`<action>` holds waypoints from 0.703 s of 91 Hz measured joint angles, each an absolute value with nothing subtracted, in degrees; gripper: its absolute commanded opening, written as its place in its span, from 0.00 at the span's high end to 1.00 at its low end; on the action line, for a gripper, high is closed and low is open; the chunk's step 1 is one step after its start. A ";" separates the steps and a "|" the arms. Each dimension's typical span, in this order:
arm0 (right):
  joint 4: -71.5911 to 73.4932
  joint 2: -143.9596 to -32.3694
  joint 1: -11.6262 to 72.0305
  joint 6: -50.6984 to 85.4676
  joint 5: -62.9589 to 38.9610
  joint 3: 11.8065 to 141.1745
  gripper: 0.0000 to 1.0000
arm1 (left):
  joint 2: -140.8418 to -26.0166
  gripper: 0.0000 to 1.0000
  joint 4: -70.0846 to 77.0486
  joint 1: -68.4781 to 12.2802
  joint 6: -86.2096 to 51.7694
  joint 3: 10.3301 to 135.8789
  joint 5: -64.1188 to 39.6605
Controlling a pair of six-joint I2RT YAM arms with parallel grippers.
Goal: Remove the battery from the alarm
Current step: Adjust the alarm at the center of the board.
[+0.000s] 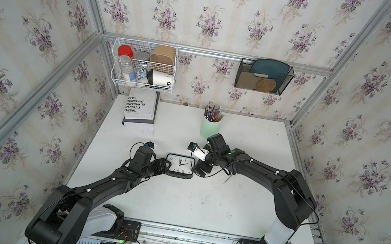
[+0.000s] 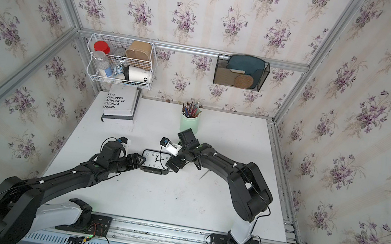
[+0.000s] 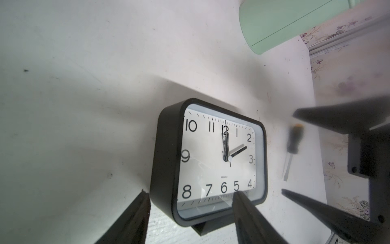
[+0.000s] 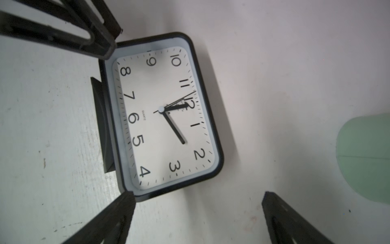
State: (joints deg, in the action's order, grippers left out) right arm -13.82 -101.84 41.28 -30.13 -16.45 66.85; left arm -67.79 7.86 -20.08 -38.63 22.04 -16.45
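Observation:
The alarm lies face up near the middle of the white table, white face and black numerals showing. The battery is hidden. My left gripper is open at the clock's left side. Its fingers straddle the corner by the 8, one fingertip over the face near the 5. My right gripper stands wide open at the clock's right side, with one fingertip near the corner by the 4. A black part sticks out from under the clock's lower edge.
A screwdriver lies on the table just right of the clock, under the right arm. A green pen cup stands behind the right gripper, a book at the back left. A wire basket and mesh holder hang on the wall.

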 measured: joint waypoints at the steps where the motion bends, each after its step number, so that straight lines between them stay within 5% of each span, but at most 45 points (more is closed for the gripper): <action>1: -13.39 -101.43 41.04 -29.28 -16.93 66.52 0.00 | -67.88 0.34 7.92 -20.03 -38.63 22.04 -16.43; 41: 10.11 -96.92 41.34 25.61 -23.79 52.73 0.01 | -73.97 0.34 13.43 -19.51 -37.58 22.87 -19.35; 64: 15.99 -100.53 43.44 40.97 -23.03 52.10 0.01 | -75.99 0.37 16.08 -19.51 -37.69 22.48 -21.28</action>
State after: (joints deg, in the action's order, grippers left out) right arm 15.99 -100.53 43.44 40.97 -23.03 52.10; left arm -75.99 16.08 -19.51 -37.69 22.48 -21.28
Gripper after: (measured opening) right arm 0.963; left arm 0.633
